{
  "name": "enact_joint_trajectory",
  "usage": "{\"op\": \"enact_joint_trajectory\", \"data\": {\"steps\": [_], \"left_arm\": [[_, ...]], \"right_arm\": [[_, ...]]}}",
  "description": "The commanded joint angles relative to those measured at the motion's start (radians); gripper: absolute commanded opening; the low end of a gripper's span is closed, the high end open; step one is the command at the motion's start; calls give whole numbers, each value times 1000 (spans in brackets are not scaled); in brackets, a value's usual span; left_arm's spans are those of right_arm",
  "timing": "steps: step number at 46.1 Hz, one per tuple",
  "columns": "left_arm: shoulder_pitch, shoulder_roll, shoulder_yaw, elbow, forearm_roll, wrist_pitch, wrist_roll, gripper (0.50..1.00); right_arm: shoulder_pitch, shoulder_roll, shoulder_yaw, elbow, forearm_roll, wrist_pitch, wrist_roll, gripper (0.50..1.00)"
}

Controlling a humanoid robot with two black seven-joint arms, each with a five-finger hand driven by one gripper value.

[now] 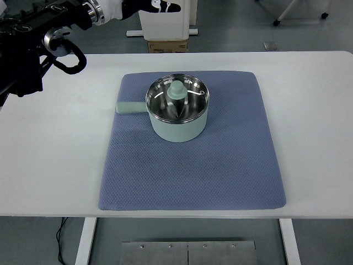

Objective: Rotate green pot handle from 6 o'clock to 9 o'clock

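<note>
A green pot (177,113) sits on a blue mat (190,165) in the middle of a white table (314,110). The pot has a glass lid (177,99) with a green knob (177,89) on top. Its handle (130,107) sticks out to the left side and reaches just past the mat's left edge. The robot's left arm (33,38) is black and shows in the top left corner, over the table's far left end. It is well apart from the pot and touches nothing on the mat. Its hand is hard to make out, so I cannot tell if the fingers are open or closed.
</note>
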Motion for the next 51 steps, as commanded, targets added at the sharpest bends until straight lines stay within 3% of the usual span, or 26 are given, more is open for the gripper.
{"op": "enact_joint_trajectory", "data": {"steps": [1,16,51], "left_arm": [[19,0,-2,-1,-59,33,1,1000],[158,0,-30,-6,-240,158,2,1000],[393,0,-323,-4,-251,190,1,1000]], "right_arm": [[0,0,0,0,0,0,0,1000],[0,0,0,0,0,0,0,1000],[0,0,0,0,0,0,0,1000]]}}
